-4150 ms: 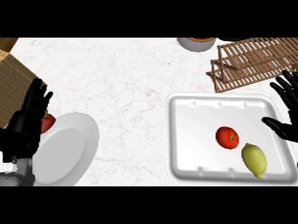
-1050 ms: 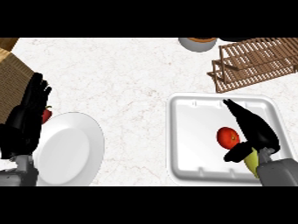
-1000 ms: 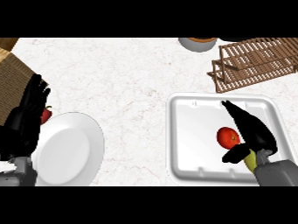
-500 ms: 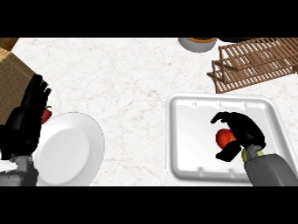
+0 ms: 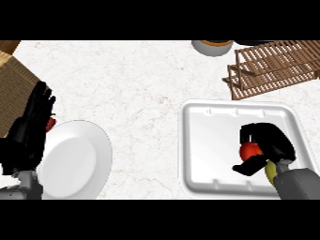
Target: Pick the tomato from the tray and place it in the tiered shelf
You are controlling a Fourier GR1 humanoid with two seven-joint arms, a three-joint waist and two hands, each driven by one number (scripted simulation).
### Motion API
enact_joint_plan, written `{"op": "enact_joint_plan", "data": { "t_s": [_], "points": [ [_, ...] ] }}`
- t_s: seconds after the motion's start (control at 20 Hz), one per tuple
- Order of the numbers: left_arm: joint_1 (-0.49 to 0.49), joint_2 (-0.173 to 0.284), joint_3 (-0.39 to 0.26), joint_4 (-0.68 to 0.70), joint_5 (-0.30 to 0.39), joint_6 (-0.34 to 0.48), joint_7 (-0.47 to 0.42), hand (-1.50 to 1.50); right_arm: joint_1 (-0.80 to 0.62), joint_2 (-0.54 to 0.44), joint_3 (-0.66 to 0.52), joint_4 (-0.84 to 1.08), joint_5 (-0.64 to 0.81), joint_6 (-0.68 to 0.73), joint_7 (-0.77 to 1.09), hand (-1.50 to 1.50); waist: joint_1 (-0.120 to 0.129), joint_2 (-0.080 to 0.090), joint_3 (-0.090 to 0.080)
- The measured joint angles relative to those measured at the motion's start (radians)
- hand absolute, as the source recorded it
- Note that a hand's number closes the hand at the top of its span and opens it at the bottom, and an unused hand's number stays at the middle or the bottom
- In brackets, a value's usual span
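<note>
Right robot hand [image 5: 268, 146] curled round tomato [image 5: 249, 150] in tray [image 5: 211, 140]; left robot hand [image 5: 29, 126] spread beside plate [image 5: 76, 159].

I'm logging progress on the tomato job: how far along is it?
Done: the right hand has reached into the tray and curled round the tomato. In hand: the grasp, tomato not visibly lifted. Left: carrying it to the tiered shelf. The left hand rests open by the plate.

Tomato [image 5: 249, 150] largely visible between the fingers and thumb of the curled right hand [image 5: 268, 143]. Yellow-green fruit [image 5: 270, 172] just behind that hand largely covered by the forearm. Small red thing [image 5: 50, 123] beside the left hand [image 5: 29, 126], too hidden to identify.
</note>
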Motion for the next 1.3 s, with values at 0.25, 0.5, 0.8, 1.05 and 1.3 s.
{"op": "enact_joint_plan", "data": {
  "t_s": [0.25,0.5,0.8,1.05,1.3],
  "points": [
    [-0.018,0.005,0.015,0.034,0.007,-0.011,-0.013,0.0,0.033,-0.155,-0.046,0.01,-0.03,0.034,-0.204,1.5,-0.004,0.003,0.003],
    [-0.019,0.007,0.028,0.051,0.007,-0.019,-0.028,0.0,0.076,-0.221,-0.118,-0.113,-0.133,0.156,-0.276,1.5,-0.01,0.003,0.003],
    [0.006,0.003,0.031,0.031,0.005,-0.014,-0.022,0.0,0.104,-0.214,-0.274,-0.318,-0.352,0.277,-0.239,1.5,-0.026,-0.003,0.003],
    [0.013,0.002,0.025,0.001,-0.003,-0.008,-0.001,0.0,0.065,-0.201,-0.451,-0.451,-0.534,0.335,-0.087,1.5,-0.025,-0.003,0.003],
    [-0.012,0.013,0.039,0.028,0.008,-0.024,-0.003,0.0,0.005,-0.245,-0.587,-0.53,-0.626,0.366,0.07,1.5,-0.016,0.001,0.003]
  ]
}}
